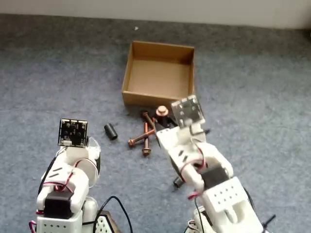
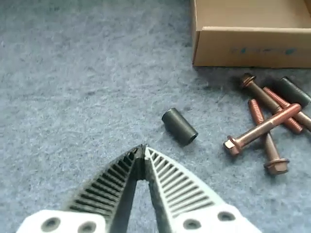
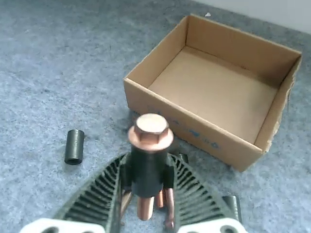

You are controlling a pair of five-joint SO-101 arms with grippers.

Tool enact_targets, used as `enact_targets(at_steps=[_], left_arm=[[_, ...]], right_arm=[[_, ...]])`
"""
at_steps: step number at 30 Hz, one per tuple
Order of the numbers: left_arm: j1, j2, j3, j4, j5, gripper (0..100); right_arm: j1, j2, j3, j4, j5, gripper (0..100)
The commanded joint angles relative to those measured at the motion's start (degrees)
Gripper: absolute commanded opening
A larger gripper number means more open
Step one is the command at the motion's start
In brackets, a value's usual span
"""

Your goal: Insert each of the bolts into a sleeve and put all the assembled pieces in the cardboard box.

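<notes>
My right gripper (image 3: 148, 165) is shut on a black sleeve (image 3: 147, 167) with a copper bolt (image 3: 150, 131) standing through it, head up. It hangs just in front of the near wall of the open cardboard box (image 3: 194, 128); in the high view the assembled piece (image 1: 162, 112) is beside that wall of the box (image 1: 127, 73). My left gripper (image 2: 143, 148) is shut on nothing, low over the carpet. A loose black sleeve (image 2: 180, 126) lies a short way beyond its tips. Loose copper bolts (image 2: 265, 128) lie crossed in a heap in front of the box (image 2: 252, 46), with another sleeve (image 2: 294, 92) beside them.
The box interior (image 1: 158, 77) holds nothing. The loose sleeve (image 1: 111, 131) and bolt heap (image 1: 143, 136) lie between the two arms. A small dark piece (image 1: 178, 182) lies by the right arm's base. Grey carpet stretches open to the left and right of the box.
</notes>
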Motion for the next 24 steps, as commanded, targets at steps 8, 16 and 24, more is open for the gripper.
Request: enact_targets(at_steps=[8,16,24], left_arm=[[-2.42,-0.22,11.74,-7.38,-0.62,1],[-2.51,-0.22,11.82,-7.65,-0.62,1],[-2.51,-0.22,12.0,-7.65,-0.7,1]], right_arm=[[6.11,33.36,-25.27,-23.96,-0.35,0.5],[7.69,56.84,-39.16,-34.24,-0.53,0.5],[7.6,70.37,-46.37,-30.11,-0.62,0.9]])
